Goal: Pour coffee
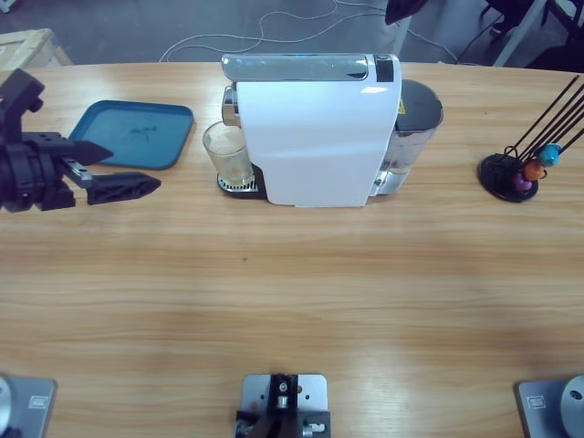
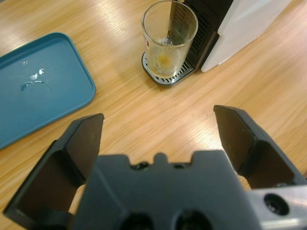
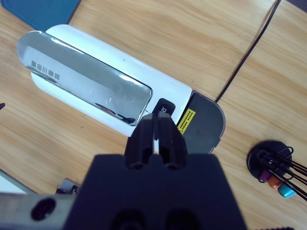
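Left wrist view: open, empty left hand (image 2: 158, 139) faces glass (image 2: 169, 38) under machine (image 2: 240, 24); closed right hand (image 3: 157, 139) above; coffee seemingly unbrewed.

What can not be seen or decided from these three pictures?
- Right gripper: the right wrist view shows it above the white machine; the high view shows only its tip.
- Spout: hidden under the machine's head in the high view and beyond the top edge in the left wrist view.
- Glass: only a pale trace at its bottom; no dark coffee can be made out.
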You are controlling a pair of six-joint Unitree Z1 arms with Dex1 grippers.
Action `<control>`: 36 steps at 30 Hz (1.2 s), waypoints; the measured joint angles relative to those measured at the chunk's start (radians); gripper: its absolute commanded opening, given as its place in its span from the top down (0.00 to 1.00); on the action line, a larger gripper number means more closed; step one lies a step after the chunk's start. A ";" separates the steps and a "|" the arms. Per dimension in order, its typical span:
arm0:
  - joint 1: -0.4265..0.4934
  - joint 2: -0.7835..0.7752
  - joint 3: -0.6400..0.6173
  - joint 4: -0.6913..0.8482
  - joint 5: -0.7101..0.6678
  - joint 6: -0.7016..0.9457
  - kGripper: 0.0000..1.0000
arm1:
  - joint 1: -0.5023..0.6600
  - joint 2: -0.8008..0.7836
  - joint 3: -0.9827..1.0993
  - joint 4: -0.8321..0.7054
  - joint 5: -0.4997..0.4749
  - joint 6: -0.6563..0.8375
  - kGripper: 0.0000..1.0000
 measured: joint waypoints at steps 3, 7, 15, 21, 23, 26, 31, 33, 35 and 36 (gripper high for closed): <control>0.000 0.000 0.000 0.000 0.000 0.000 0.00 | 0.000 0.021 0.000 0.001 0.003 -0.003 1.00; 0.000 0.000 0.000 0.000 0.000 0.000 0.01 | 0.000 0.033 0.001 0.001 0.003 -0.009 1.00; 0.000 0.026 0.000 -0.017 0.000 0.000 0.00 | -0.014 0.040 0.005 0.001 0.002 -0.012 1.00; 0.000 0.034 0.000 -0.024 0.000 0.000 0.00 | -0.025 0.052 0.011 0.002 0.002 -0.015 1.00; 0.000 0.038 0.000 -0.027 0.000 0.000 0.00 | -0.025 0.063 0.011 0.002 0.002 -0.016 1.00; 0.000 0.047 0.000 -0.031 0.000 0.000 0.00 | -0.026 0.065 0.011 0.002 0.002 -0.016 1.00; 0.000 0.059 0.000 -0.039 0.000 0.000 0.00 | -0.026 0.065 0.012 0.002 0.002 -0.016 1.00; 0.000 0.062 0.000 -0.039 0.000 0.000 0.00 | -0.026 0.065 0.012 0.002 0.002 -0.017 0.01; 0.000 0.062 0.000 -0.039 0.000 0.000 0.00 | -0.026 0.064 0.006 0.002 0.002 -0.017 0.00; 0.000 0.062 0.000 -0.039 0.000 0.000 0.00 | -0.026 0.063 -0.005 0.010 -0.004 -0.018 0.00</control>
